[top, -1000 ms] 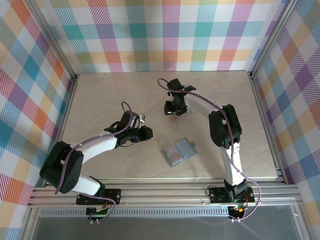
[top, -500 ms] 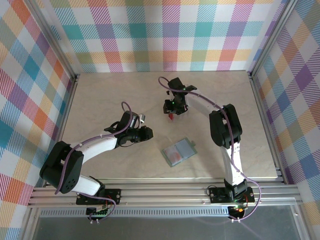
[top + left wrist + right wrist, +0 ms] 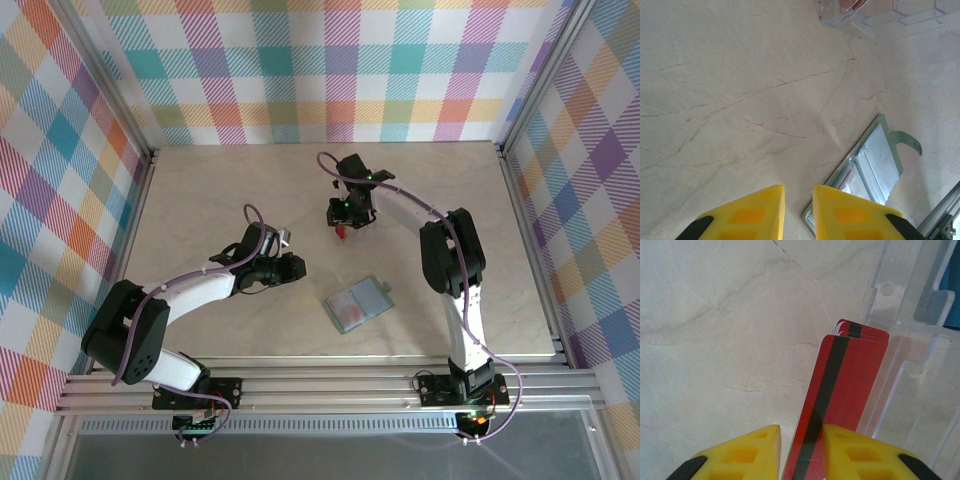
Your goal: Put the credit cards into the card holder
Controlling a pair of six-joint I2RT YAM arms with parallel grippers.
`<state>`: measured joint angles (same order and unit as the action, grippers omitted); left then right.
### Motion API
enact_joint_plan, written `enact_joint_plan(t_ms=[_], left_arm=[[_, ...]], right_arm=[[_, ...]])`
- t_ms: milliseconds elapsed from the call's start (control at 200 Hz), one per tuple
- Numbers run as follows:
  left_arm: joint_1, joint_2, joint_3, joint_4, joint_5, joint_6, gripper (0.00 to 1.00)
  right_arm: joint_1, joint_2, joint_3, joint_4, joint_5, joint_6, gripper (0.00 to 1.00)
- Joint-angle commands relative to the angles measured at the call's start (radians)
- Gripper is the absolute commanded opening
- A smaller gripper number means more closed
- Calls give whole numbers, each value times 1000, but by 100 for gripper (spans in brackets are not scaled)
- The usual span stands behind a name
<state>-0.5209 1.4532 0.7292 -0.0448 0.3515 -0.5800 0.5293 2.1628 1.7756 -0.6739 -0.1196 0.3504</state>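
Note:
A red credit card point(image 3: 845, 375) with a black stripe stands at the clear plastic rack point(image 3: 910, 365). My right gripper point(image 3: 801, 429) has closed in on it. The card lies against the right finger, and a sliver of table shows by the left one. From above, the red credit card point(image 3: 341, 233) pokes out below the right gripper point(image 3: 345, 218). The sage-green card holder point(image 3: 358, 303) lies open on the table with a pale card point(image 3: 348, 312) in it. My left gripper point(image 3: 798, 187) hovers left of the card holder point(image 3: 875, 160), jaws slightly apart and empty.
A blue card point(image 3: 952, 295) sits in the rack's far slot. The clear rack point(image 3: 865, 20) stands beyond the card holder in the left wrist view. Metal rails run along the table's near edge point(image 3: 330, 385). Plaid walls close in the other three sides.
The right jaws have narrowed around the red card, and the card now shows below the gripper from above. The left arm has stayed put.

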Motion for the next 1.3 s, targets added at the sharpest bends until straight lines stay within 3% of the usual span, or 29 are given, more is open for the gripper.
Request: enact_joint_plan(t_ms=[0, 870, 1125, 1295], left_arm=[[9, 12, 0, 27, 22, -4, 22], [10, 35, 4, 31, 33, -7, 21], [10, 45, 9, 36, 46, -4, 21], [7, 70, 14, 58, 92, -10, 21]], right_arm=[[-6, -55, -16, 8, -28, -4, 28], [-11, -153, -71, -9, 29, 14, 12], [-11, -219, -128, -1, 145, 39, 2], [-11, -371, -275, 83, 214, 59, 0]])
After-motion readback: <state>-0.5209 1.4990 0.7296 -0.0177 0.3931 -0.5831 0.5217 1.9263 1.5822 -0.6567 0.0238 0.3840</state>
